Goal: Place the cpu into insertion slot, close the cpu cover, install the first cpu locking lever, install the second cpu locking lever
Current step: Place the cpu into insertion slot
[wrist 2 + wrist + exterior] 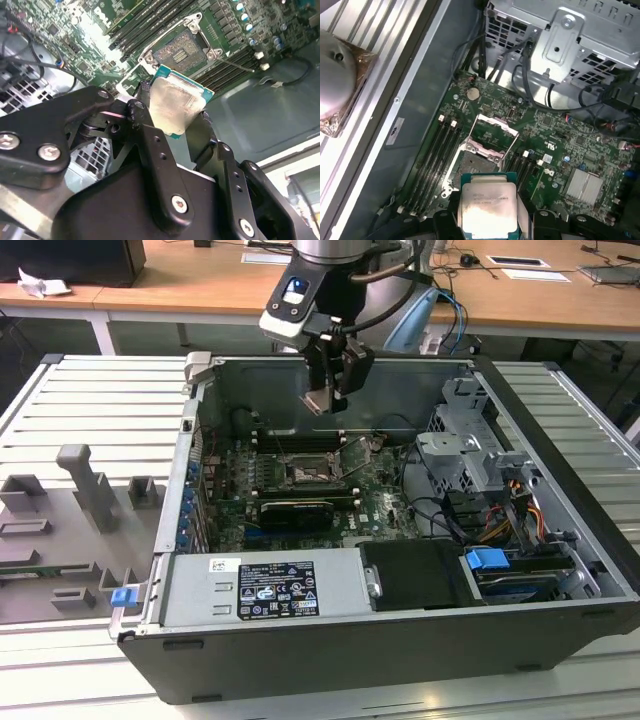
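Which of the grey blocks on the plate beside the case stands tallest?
The upright post with the wider head, between two lower blocks; the rest sit low. The gripper holds the cpu above the case.

cpu (175,102) above insertion slot (180,50) (between fingers (152,145))
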`<state>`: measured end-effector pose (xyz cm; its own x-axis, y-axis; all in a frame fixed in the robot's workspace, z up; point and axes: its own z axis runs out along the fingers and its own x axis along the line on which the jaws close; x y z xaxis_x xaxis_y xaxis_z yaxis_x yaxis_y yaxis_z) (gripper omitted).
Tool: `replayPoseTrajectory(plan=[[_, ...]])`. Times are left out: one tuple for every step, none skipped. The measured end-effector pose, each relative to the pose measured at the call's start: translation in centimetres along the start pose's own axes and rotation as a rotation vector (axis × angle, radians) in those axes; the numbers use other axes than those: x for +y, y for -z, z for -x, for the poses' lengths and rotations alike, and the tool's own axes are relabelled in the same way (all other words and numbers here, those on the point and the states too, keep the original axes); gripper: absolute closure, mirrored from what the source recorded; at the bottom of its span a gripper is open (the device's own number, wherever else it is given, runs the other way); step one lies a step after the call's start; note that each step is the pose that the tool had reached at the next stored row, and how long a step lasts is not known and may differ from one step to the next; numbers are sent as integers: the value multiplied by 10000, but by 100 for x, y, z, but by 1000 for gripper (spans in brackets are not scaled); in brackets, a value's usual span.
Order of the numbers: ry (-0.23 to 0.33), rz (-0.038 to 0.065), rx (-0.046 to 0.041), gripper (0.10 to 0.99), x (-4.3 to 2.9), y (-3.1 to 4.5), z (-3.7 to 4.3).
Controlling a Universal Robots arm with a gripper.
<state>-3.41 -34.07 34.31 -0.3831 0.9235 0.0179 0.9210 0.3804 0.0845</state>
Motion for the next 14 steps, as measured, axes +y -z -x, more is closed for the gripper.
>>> replayPoseTrajectory(plan=[[-216,4,-18,557,0,-4,0],[-465,8,-39,557,-1,-8,0],[-601,10,-51,557,-1,-10,0],[-728,13,-61,557,-1,-12,0],[-845,14,-72,557,-1,-14,0],[-1034,18,-87,557,-2,-18,0],[-1236,21,-105,557,-2,-21,0],[-1333,23,-112,557,-2,-23,0],[-1425,24,-121,557,-2,-25,0],[-1497,26,-127,557,-2,-27,0],[-1574,27,-134,557,-2,-28,0],[-1653,29,-140,557,-3,-30,0],[-1759,31,-149,557,-3,-33,0],[-1900,34,-161,557,-3,-37,0]])
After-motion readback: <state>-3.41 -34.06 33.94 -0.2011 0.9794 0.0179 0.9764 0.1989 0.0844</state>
